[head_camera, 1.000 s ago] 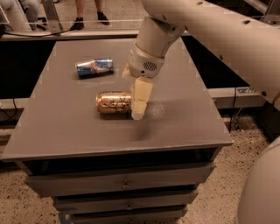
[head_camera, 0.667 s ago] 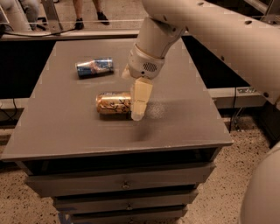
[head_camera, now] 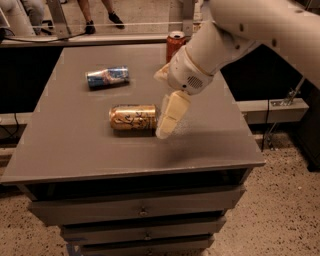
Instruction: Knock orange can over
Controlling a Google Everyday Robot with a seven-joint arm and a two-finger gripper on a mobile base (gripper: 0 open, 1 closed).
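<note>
Looking across a grey worktop (head_camera: 75, 150) from its front edge, we log three cans on it. The orange can (head_camera: 133, 118) lies on its side near the middle of the worktop, its long axis running left to right and dark cursive lettering showing on its upper flank. It is already down, not upright.

The end effector (head_camera: 163, 132) hangs just off the right end of the orange can, pointing down and slightly left, with its pale tip low over the worktop. The tip sits right against the can's right end in this view; we cannot tell whether the two actually touch. We also cannot tell whether the end effector is apart or together. It is not clamped around the can.

Above it, a rounded white wrist (head_camera: 187, 75) with a small speckled grille joins the thick white arm (head_camera: 250, 25), which enters from the upper right.

A blue and silver can (head_camera: 107, 77) lies on its side toward the back left of the worktop, well apart from the orange can. A red can (head_camera: 175, 44) stands upright at the back edge, partly hidden behind the wrist.

Below the worktop we see a stack of shallow grey drawers (head_camera: 140, 211). The unit stands on a speckled floor (head_camera: 280, 210). Beyond the back edge, the legs of people (head_camera: 85, 12) are visible.
</note>
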